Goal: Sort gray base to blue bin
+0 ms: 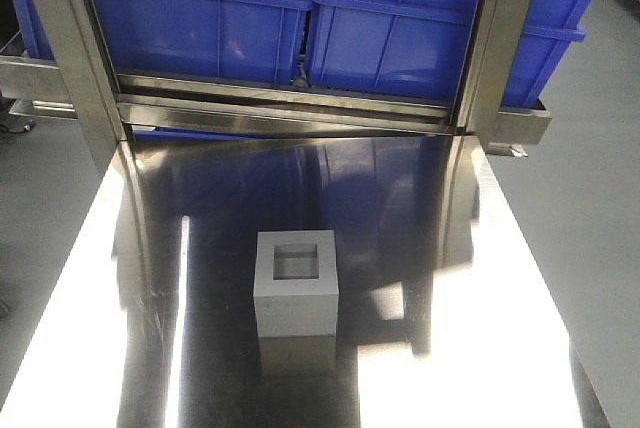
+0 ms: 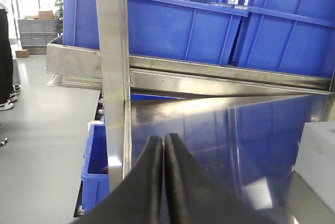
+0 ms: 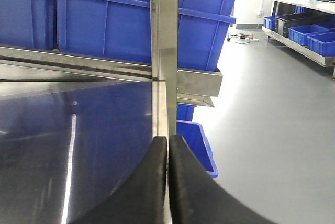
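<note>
The gray base stands on the shiny steel tabletop, around the middle and toward the near side. From the left wrist camera it shows at the right edge, well apart from the left gripper, whose fingers are pressed together on nothing. The right gripper is pressed together and empty too. The base is a matte gray block with its square recess facing up. Beyond the far edge a blue bin sits on a metal rack, with a second bin to its left holding red things.
</note>
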